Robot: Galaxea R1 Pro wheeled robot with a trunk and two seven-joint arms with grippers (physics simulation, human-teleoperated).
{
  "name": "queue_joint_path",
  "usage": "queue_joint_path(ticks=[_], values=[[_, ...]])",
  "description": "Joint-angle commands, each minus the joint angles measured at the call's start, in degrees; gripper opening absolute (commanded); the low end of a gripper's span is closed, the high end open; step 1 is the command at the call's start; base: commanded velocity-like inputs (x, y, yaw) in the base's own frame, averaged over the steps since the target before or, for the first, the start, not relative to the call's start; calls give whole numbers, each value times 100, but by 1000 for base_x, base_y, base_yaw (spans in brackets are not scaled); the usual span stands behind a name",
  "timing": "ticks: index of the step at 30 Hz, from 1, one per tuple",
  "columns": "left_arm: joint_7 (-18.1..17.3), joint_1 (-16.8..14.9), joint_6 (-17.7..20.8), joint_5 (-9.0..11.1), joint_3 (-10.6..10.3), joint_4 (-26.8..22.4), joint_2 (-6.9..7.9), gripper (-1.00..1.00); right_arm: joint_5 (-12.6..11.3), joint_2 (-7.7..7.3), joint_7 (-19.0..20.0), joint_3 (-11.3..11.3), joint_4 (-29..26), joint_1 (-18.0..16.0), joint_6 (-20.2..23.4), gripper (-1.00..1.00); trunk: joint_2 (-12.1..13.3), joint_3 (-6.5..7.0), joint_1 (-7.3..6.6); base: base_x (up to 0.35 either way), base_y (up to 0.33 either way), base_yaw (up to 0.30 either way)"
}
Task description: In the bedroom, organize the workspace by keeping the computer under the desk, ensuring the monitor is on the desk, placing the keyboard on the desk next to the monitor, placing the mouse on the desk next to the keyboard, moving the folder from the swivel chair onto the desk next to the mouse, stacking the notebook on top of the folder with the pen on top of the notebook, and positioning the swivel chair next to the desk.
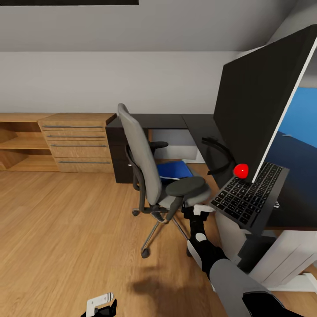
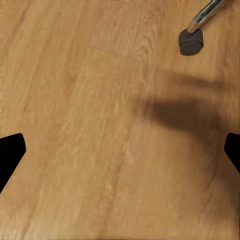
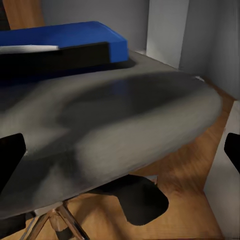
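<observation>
One folder (image 3: 65, 42) beyond R gripper (image 3: 120, 150)

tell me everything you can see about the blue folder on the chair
The folder is a flat, bright-blue rectangle with a white page edge along one side, seen in the right wrist view. It lies flat on the grey padded seat of the swivel chair, behind its near black armrest. The right tool hovers by the seat, not touching the folder.

A light-wood dresser (image 1: 78, 143) with four drawers stands against the far white wall (image 1: 110, 79), an open wooden shelf unit (image 1: 17, 143) to its left, on wood flooring (image 1: 66, 233).
</observation>
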Motion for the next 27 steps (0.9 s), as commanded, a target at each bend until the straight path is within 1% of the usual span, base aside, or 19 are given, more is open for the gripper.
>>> queue_joint_path(ticks=[1,4,12,18,24,27], values=[[11,0,30,56,2,-10,-2,100,88,4,-34,27,7,-6,14,100,-2,-4,-1,0,239,0],[11,0,30,56,1,-10,-2,100,89,4,-34,28,8,-6,14,100,-2,-4,-1,0,164,0],[11,0,29,56,-1,-10,-2,100,89,4,-11,39,15,-6,8,100,-2,-4,-1,0,46,0],[11,0,29,56,1,-10,-2,100,89,4,9,50,22,-6,5,100,-2,-4,-1,0,208,0],[11,0,29,56,-5,-10,-2,100,89,4,51,59,32,-6,5,100,-2,-4,-1,0,37,0],[11,0,29,56,-2,-10,-2,100,94,4,188,57,31,-6,5,100,-2,-4,-1,0,5,0]])
